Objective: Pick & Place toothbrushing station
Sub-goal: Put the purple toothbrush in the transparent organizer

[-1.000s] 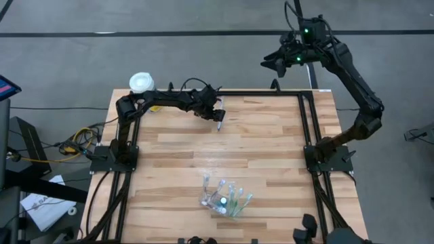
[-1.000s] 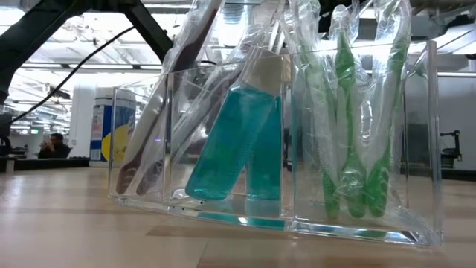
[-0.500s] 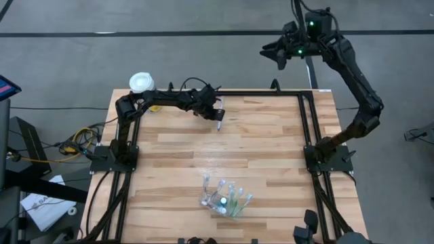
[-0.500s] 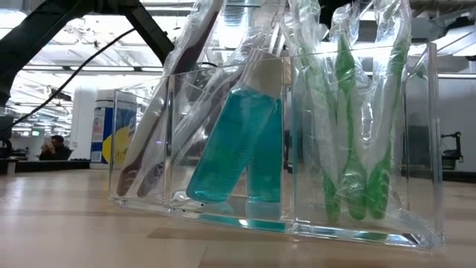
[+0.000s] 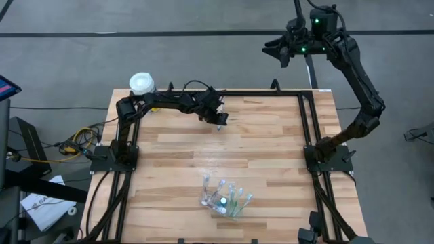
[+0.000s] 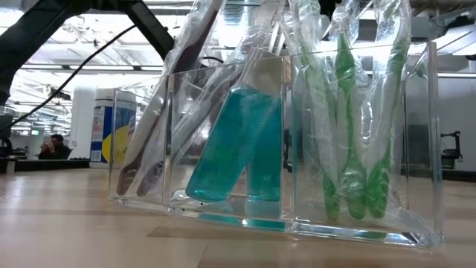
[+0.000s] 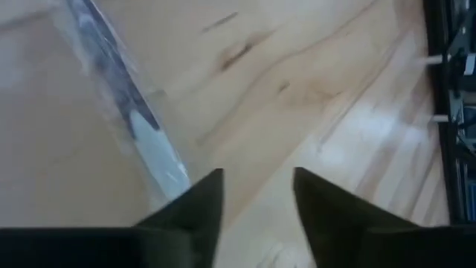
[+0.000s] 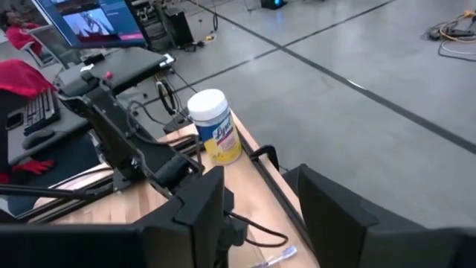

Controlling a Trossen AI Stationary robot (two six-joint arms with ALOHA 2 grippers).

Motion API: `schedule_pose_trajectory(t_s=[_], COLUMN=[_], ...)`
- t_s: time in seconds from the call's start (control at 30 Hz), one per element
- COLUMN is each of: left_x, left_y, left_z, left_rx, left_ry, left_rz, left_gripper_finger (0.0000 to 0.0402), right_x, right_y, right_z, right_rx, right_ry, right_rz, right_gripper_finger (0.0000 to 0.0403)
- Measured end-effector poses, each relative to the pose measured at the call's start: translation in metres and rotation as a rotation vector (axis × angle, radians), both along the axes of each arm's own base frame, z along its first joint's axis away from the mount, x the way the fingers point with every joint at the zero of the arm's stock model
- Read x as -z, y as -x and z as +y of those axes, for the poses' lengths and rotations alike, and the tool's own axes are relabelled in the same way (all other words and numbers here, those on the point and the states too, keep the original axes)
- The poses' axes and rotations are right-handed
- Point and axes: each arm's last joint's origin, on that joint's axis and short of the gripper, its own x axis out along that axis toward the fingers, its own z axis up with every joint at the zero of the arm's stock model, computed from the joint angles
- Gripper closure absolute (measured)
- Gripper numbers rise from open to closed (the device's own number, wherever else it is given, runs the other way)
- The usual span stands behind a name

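The clear plastic cup [image 5: 222, 198] sits on the wood table [image 5: 271, 149] in the lower middle of the high view, w/ nothing touching it. Both arms are well apart from it.

In the low view the cup [image 6: 282, 149] fills most of the frame, up close. It has walls inside that split it into parts. The green toothbrushes [image 6: 349, 126] stand in the right part, in clear wrap. The two teal-blue tubes [image 6: 238, 145] are in the middle part; one leans, one stands more upright. The purple and white toothbrushes [image 6: 160, 126] lean in the left part, also wrapped.

The left gripper [image 5: 218, 119] is low over the table near the top edge, upper middle-left of the high view. In the left wrist view its fingers [image 7: 195, 208] are apart w/ bare wood between them; they hold nothing. One wrapped toothbrush [image 7: 123, 104] lies flat on the wood just beside one finger. Can't tell if it touches.

The right gripper [image 5: 277, 51] is up high, past the table's far edge, upper right of the high view. In the right wrist view its fingers [image 8: 195, 205] are spread & empty.

A white-capped canister [image 5: 142, 83] w/ a yellow label stands at the table's upper left corner. A person [image 6: 50, 146] shows far off at the left edge of the low view.
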Motion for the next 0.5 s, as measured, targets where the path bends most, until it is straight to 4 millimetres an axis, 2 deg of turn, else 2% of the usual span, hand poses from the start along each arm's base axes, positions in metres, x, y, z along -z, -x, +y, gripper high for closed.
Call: schedule_pose_trajectory(t_s=[0.13, 0.23, 0.37, 0.5], left_x=[-0.011, -0.025, -0.035, -0.021], left_y=[0.003, 0.005, 0.015, 0.026], left_z=[0.002, 0.003, 0.006, 0.004], left_rx=[-0.01, -0.023, -0.04, -0.006], left_ry=[-0.015, -0.046, -0.089, -0.006], left_rz=[-0.022, -0.045, 0.005, 0.112], left_gripper_finger=[0.0171, 0.0135, 0.0124, 0.0135], right_x=[0.002, 0.002, 0.003, 0.003], right_y=[0.0, 0.001, 0.001, 0.001], right_z=[0.001, 0.001, 0.001, 0.001], right_rx=[-0.005, -0.006, -0.01, -0.01], right_ry=[0.0, 0.0, 0.001, 0.001], right_rz=[0.015, 0.019, 0.028, 0.028], right_gripper_finger=[0.0234, 0.0231, 0.023, 0.0233])
